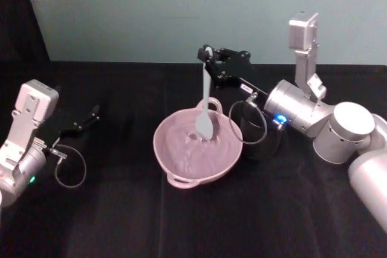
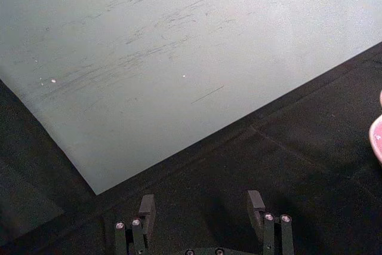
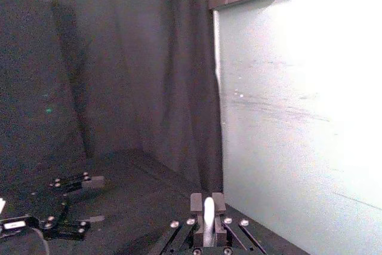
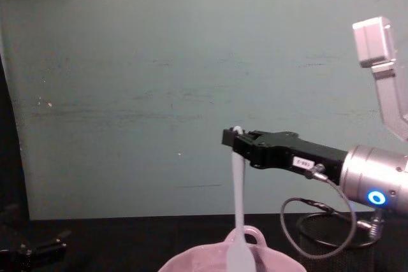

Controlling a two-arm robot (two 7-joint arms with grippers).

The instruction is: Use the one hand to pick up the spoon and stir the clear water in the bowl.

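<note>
**Spoon held upright in the bowl by the right end effector**

At the far left we see the left end effector (image 2: 200, 207) low over the black surface (image 1: 121, 222), well apart from the bowl. Its fingers are spread wide with nothing between them, and it points toward the pale wall at the back.

Near the middle of the surface stands the pink bowl (image 1: 164, 156), with one small loop handle on its near rim and another on the far rim. We can hardly make out the water (image 1: 187, 149) against the glaze, beyond some faint ripples near the spoon's head.

The white spoon (image 1: 206, 95) stands nearly upright just right of the bowl's centre. Its flat head is down inside the bowl on the far side, and its handle rises straight above the rim. In the chest view the handle (image 4: 238, 189) runs up in front of the wall.

The right end effector (image 1: 208, 55) reaches in from the right, above and behind the bowl, and pinches the very top of the handle between its two fingers. The right wrist view shows the white tip clamped between the closed pads (image 3: 208, 207).

Further right, a dark cup (image 1: 266, 143) stands just beside the bowl, under the silver wrist.
</note>
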